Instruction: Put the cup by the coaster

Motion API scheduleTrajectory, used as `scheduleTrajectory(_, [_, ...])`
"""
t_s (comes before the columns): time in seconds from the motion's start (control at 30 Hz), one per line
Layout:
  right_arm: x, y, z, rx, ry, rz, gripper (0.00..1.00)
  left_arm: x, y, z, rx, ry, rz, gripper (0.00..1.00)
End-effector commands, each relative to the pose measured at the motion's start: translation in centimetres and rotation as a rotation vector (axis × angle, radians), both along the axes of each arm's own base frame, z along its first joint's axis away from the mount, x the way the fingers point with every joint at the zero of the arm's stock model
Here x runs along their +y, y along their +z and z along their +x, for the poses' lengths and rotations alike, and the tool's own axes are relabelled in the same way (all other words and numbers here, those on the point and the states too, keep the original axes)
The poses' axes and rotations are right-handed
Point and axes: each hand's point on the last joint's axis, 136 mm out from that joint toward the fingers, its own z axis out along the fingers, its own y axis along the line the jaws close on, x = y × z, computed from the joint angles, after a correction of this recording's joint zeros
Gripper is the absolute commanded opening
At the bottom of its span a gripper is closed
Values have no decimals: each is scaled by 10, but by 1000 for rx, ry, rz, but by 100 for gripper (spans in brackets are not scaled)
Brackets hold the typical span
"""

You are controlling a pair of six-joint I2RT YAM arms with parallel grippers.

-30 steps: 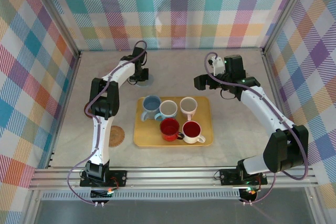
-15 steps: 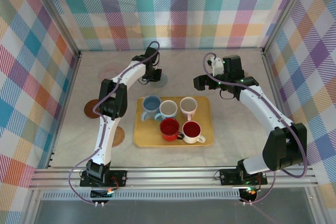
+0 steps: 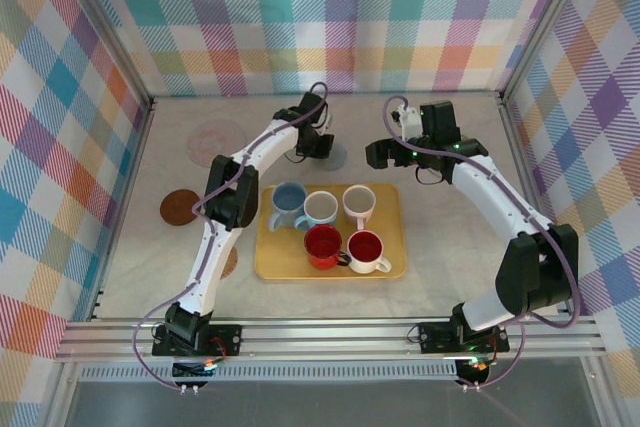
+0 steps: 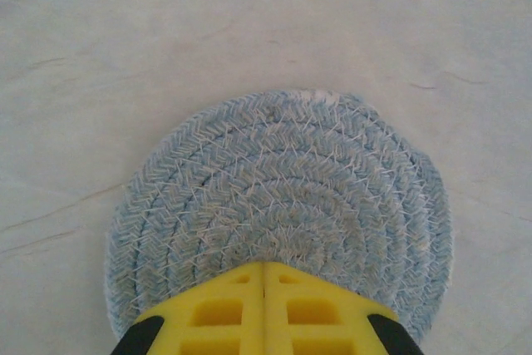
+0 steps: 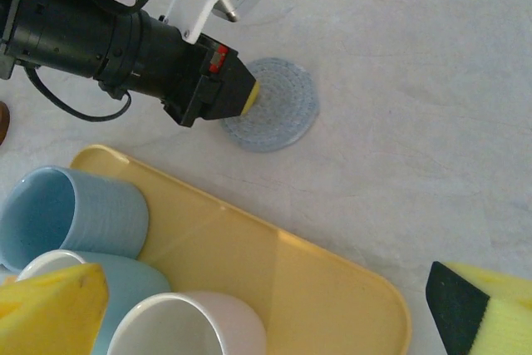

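Note:
A blue-grey woven coaster (image 3: 337, 158) (image 4: 283, 189) (image 5: 281, 106) lies on the table just behind the yellow tray (image 3: 396, 209). My left gripper (image 3: 322, 147) (image 4: 264, 267) (image 5: 248, 96) is shut, its yellow tips pressed down on the coaster's near-left part with nothing between them. Several cups stand on the tray: a blue cup (image 3: 288, 202) (image 5: 75, 209), a pale teal cup (image 3: 320, 207), a white cup (image 3: 358, 202) (image 5: 191, 326), a red one, and a white one with a red inside. My right gripper (image 3: 385, 154) (image 5: 266, 313) hangs open above the tray's far edge, holding nothing.
A pink coaster (image 3: 215, 137) lies at the back left, a brown coaster (image 3: 180, 207) left of the tray, and a tan coaster (image 3: 229, 263) half hidden under the left arm. Plaid walls enclose the table on three sides.
My left gripper has slid to the right along the back of the table, and the blue-grey coaster moved with it. The right arm has barely shifted.

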Motion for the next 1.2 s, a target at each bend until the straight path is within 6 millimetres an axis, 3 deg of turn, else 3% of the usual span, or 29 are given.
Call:
scheduleTrajectory(0.0, [4, -1, 2, 38, -13, 12, 97, -7, -14, -8, 53, -21, -11, 0])
scheduleTrajectory(0.13, [2, -10, 6, 99, -39, -13, 93, -15, 11, 1, 19, 2, -61, 0])
scheduleTrajectory(0.43, [22, -20, 15, 206, 17, 13, 72, -8, 114, 15, -168, 46, -96, 3])
scheduleTrajectory(0.57, [33, -26, 21, 247, 39, 24, 60, 15, 145, 13, -193, 78, -85, 7])
scheduleTrajectory(0.67, [42, -33, 24, 274, 60, 22, 50, 49, 163, 15, -164, 148, -118, 8])
scheduleTrajectory(0.77, [53, -41, 27, 287, 78, 18, 45, 87, 173, 13, -137, 219, -110, 8])
scheduleTrajectory(0.87, [64, -50, 32, 305, 89, 21, 41, 110, 177, 4, -139, 244, -70, 8])
scheduleTrajectory(0.97, [75, -59, 38, 341, 90, 34, 35, 119, 173, -8, -141, 244, -44, 8])
scheduleTrajectory(1.17, [96, -78, 47, 381, 117, 50, 22, 118, 160, -30, -124, 226, -77, 11])
